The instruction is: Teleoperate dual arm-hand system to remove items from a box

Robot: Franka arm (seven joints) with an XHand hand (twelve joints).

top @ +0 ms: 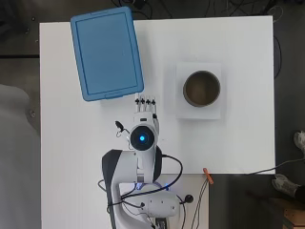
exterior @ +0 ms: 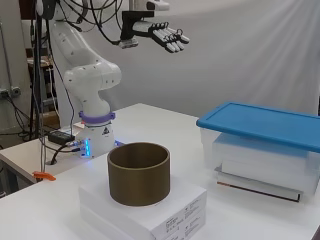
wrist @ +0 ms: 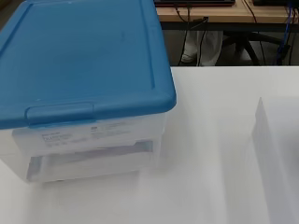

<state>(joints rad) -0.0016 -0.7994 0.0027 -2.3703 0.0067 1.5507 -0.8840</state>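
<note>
A clear plastic box with a blue lid stands at the table's far left; the lid is on and white contents show through the wall. The hand hangs high above the table's middle, fingers straight and pointing toward the box's near corner, holding nothing. In the overhead view the fingertips stop just short of the box.
A brown open cylinder stands on a white flat box to the right of the hand. In the side view the same cylinder stands in front on the white box. The white table ends at dark floor.
</note>
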